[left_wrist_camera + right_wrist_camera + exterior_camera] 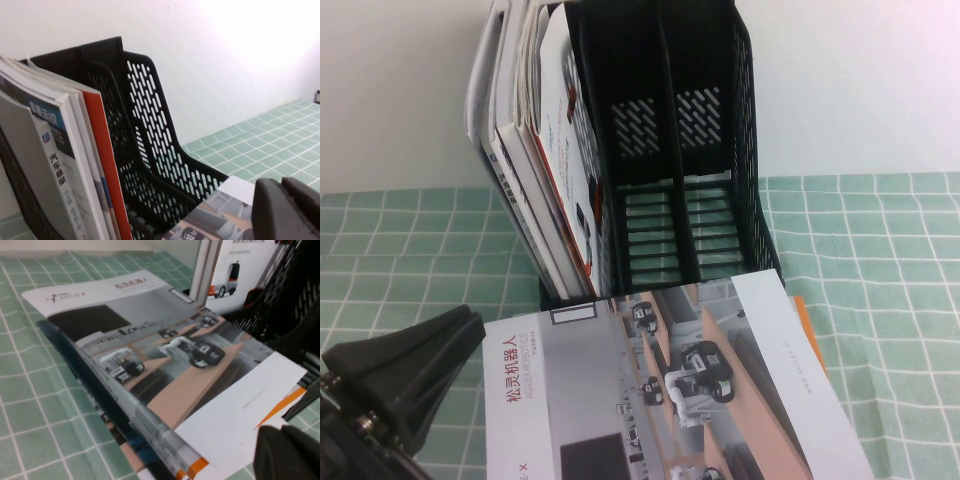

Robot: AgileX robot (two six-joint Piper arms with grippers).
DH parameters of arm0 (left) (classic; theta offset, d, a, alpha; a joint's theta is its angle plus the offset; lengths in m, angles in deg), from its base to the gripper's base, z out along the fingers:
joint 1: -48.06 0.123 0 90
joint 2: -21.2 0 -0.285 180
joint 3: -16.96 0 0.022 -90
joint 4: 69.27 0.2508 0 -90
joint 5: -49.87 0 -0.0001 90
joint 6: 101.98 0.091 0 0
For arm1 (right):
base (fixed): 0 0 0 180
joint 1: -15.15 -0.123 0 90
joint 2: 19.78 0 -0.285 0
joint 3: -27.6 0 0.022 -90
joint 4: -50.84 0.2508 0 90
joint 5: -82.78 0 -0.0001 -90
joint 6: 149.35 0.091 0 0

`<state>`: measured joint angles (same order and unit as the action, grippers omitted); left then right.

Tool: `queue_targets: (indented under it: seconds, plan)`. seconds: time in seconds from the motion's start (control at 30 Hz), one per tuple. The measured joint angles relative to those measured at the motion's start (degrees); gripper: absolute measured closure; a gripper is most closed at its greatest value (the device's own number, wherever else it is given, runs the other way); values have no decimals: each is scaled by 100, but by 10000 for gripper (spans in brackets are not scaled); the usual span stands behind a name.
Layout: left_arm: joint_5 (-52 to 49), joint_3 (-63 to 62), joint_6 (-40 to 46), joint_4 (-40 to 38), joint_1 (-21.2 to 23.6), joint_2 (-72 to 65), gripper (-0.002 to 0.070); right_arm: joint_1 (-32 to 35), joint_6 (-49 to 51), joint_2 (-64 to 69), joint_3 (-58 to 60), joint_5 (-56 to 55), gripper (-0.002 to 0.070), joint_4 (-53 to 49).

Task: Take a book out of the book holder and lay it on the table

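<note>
Covering most of the near table [900, 250], the book [670, 400] lies flat on a small stack just in front of the book holder [670, 150], so the laying-down looks done. Left gripper [400, 385] sits by its left edge, right gripper [290, 452] near a corner; can't tell either claw's state, probably released, with free cloth either side.

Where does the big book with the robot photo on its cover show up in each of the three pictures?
High view: the book lies flat on the table, lower centre, before the book holder.
Left wrist view: only a corner of the book, bottom edge, beside the left gripper.
Right wrist view: the book fills the middle.
Shared landmark: the book holder.
</note>
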<state>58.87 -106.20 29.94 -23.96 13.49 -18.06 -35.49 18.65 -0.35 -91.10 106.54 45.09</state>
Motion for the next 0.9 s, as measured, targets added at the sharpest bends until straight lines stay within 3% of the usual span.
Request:
queue_targets:
  seconds: [0.83,0.9]
  plan:
    - [23,113,-27,13,0,0,678,0,62,-13,213,147,675,0]
    - [-74,175,-27,-277,0,40,678,0,62,-13,213,147,675,0]
